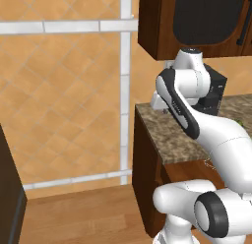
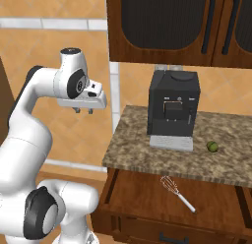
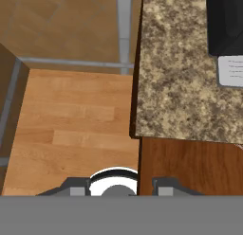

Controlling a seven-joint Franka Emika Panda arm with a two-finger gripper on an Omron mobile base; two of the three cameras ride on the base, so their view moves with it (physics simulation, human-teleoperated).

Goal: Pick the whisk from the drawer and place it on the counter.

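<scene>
Fingers [image 2: 77,110] of the white two-finger gripper [image 2: 83,110] stood apart, empty, high left of one silver wire whisk [image 2: 176,192] in one open reddish-brown wooden drawer [image 2: 142,191] under one speckled granite counter [image 2: 133,152].

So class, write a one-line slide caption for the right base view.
Open gripper hovers left of speckled granite counter; slim silver whisk lies in open dark wood drawer.
</scene>
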